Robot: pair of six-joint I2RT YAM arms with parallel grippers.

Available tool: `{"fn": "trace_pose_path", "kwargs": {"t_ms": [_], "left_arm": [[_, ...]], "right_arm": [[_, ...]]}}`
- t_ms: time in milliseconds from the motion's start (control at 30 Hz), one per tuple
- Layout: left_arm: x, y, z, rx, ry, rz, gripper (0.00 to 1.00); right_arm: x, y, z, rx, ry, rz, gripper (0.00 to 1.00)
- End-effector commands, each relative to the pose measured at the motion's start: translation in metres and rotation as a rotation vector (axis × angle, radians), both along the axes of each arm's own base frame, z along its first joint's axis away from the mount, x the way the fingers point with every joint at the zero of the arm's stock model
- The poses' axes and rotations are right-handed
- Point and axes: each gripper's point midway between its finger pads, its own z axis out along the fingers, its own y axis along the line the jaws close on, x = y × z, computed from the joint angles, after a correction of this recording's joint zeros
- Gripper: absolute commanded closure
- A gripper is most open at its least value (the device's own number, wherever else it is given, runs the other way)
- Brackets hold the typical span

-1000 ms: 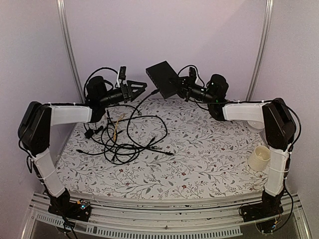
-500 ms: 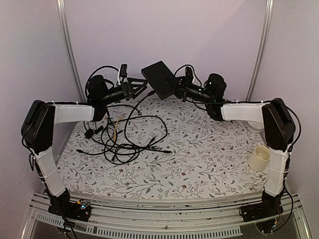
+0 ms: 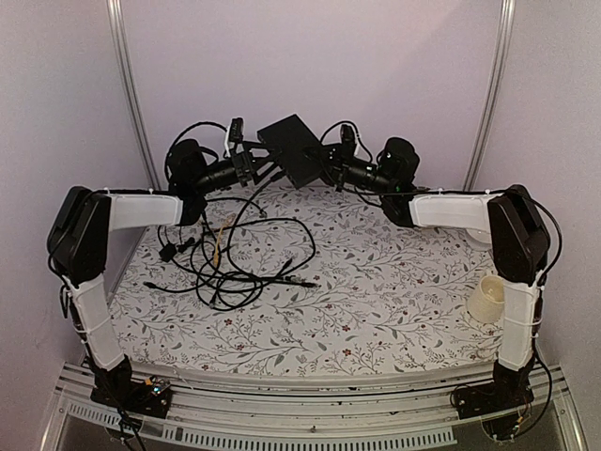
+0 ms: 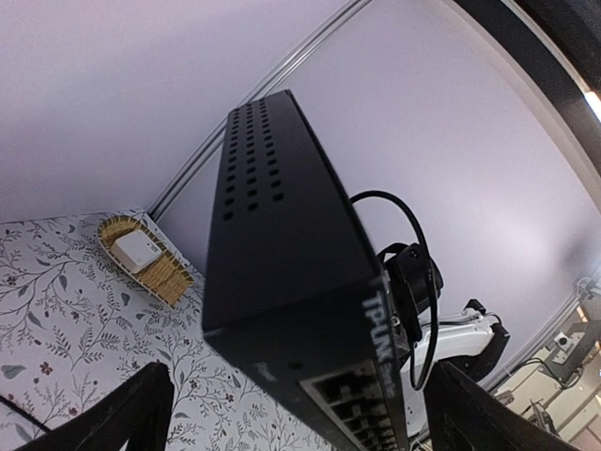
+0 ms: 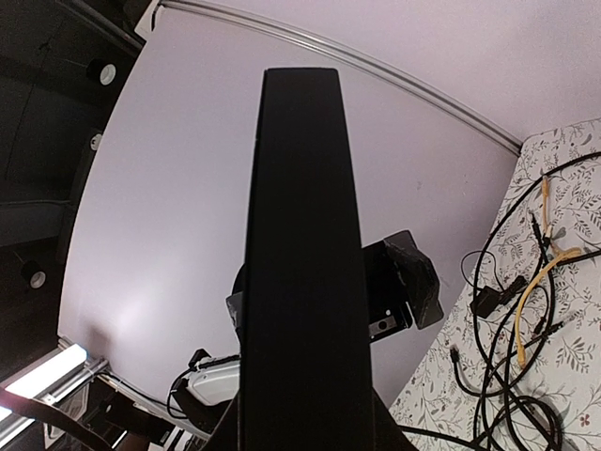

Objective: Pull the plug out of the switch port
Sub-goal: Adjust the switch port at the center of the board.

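The switch (image 3: 293, 148), a flat black box, is held in the air at the back of the table. My right gripper (image 3: 324, 167) is shut on its right end. The right wrist view shows the switch (image 5: 302, 244) edge-on, running straight out from the right gripper (image 5: 300, 418). My left gripper (image 3: 266, 166) is open at its left side. In the left wrist view the port row (image 4: 362, 409) lies between the wide-apart fingers (image 4: 141, 413); those ports look blurred. A black cable (image 3: 272, 180) rises toward the switch's lower edge. I cannot tell whether the plug sits in a port.
A tangle of black cables (image 3: 235, 256) with a yellow one (image 3: 218, 240) covers the left half of the table. A cream cup (image 3: 488, 299) stands at the right edge. A woven basket (image 4: 174, 277) holds a small white box (image 4: 137, 250). The back wall is close behind the switch.
The right arm has carried the switch a little to the left. The left gripper has closed in on the switch and its jaws have opened wider.
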Motion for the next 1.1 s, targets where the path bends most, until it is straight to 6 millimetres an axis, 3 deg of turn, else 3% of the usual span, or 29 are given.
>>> {"fn": "trace_pose_path", "kwargs": {"t_ms": [0, 267, 500, 633, 667, 767, 1067], "left_arm": [[0.000, -0.007, 0.014, -0.024, -0.038, -0.022, 0.07], [0.002, -0.008, 0.013, -0.032, -0.031, -0.033, 0.28], [0.003, -0.006, 0.011, -0.050, -0.014, -0.030, 0.68], [-0.001, -0.006, 0.013, -0.068, -0.009, -0.058, 0.82], [0.004, -0.008, 0.001, -0.064, 0.011, -0.063, 0.84], [0.003, -0.010, -0.004, -0.074, 0.027, -0.094, 1.00], [-0.012, -0.020, -0.003, -0.044, -0.006, -0.257, 1.00]], "right_arm": [[-0.009, 0.002, 0.035, 0.064, -0.116, 0.009, 0.98], [-0.009, 0.007, 0.029, 0.042, -0.101, 0.022, 0.98], [-0.010, 0.009, 0.016, 0.018, -0.083, 0.030, 0.98], [-0.010, 0.010, 0.009, -0.001, -0.071, 0.038, 0.98], [-0.010, 0.011, 0.007, -0.007, -0.072, 0.041, 0.98], [-0.012, 0.013, -0.004, -0.030, -0.058, 0.058, 0.97], [-0.022, 0.002, -0.020, -0.090, -0.119, 0.119, 0.69]]}}
